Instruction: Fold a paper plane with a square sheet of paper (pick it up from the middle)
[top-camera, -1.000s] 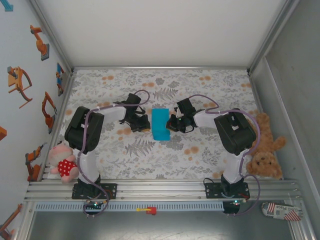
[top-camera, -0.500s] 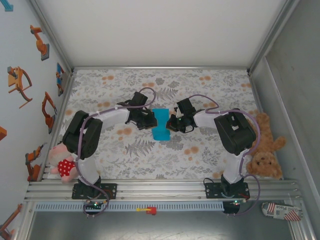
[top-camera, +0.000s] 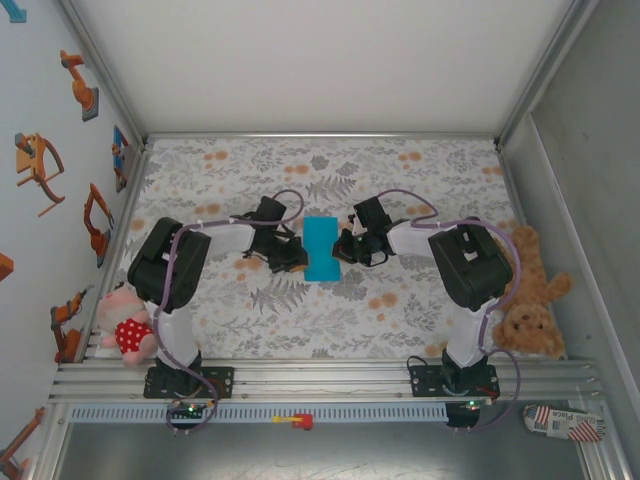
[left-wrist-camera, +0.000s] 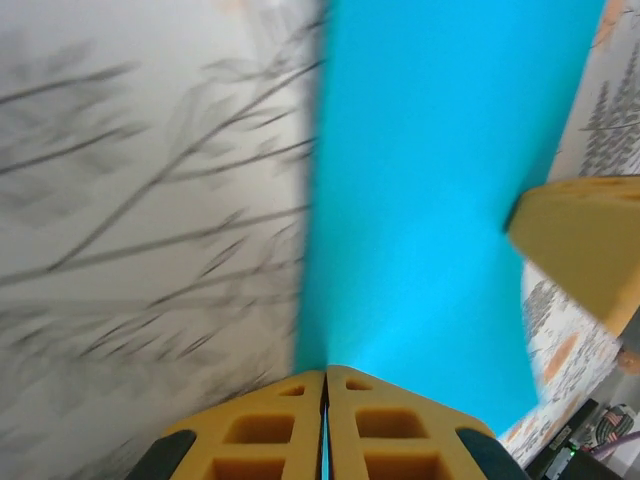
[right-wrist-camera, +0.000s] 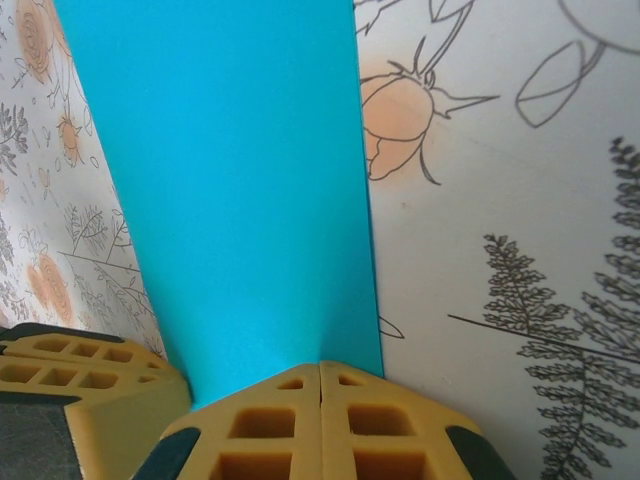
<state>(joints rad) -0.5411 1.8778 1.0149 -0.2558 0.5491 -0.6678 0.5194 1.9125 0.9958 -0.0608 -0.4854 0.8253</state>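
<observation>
The square sheet of paper (top-camera: 321, 249) is a bright turquoise strip lying flat and narrow between both grippers at the middle of the floral tablecloth (top-camera: 300, 170). My left gripper (top-camera: 296, 251) is nearly shut and presses on its left edge without gripping it; the paper (left-wrist-camera: 430, 200) lies under the yellow tips of that gripper (left-wrist-camera: 326, 372). My right gripper (top-camera: 343, 247) is shut on the right edge, and the sheet (right-wrist-camera: 230, 180) ends at that gripper's (right-wrist-camera: 320, 365) closed tips. The opposite gripper's yellow fingers (right-wrist-camera: 70, 370) show at the lower left of the right wrist view. No paper plane shape is visible.
A brown teddy bear (top-camera: 530, 305) lies by the right arm's base. A pink plush toy (top-camera: 126, 328) sits by the left arm's base. White walls and metal rails (top-camera: 320, 380) enclose the table.
The left gripper swung in to the paper, then drew slightly back toward the near left while sliding along its edge. The paper looks about as wide as before. The right arm has stayed put.
</observation>
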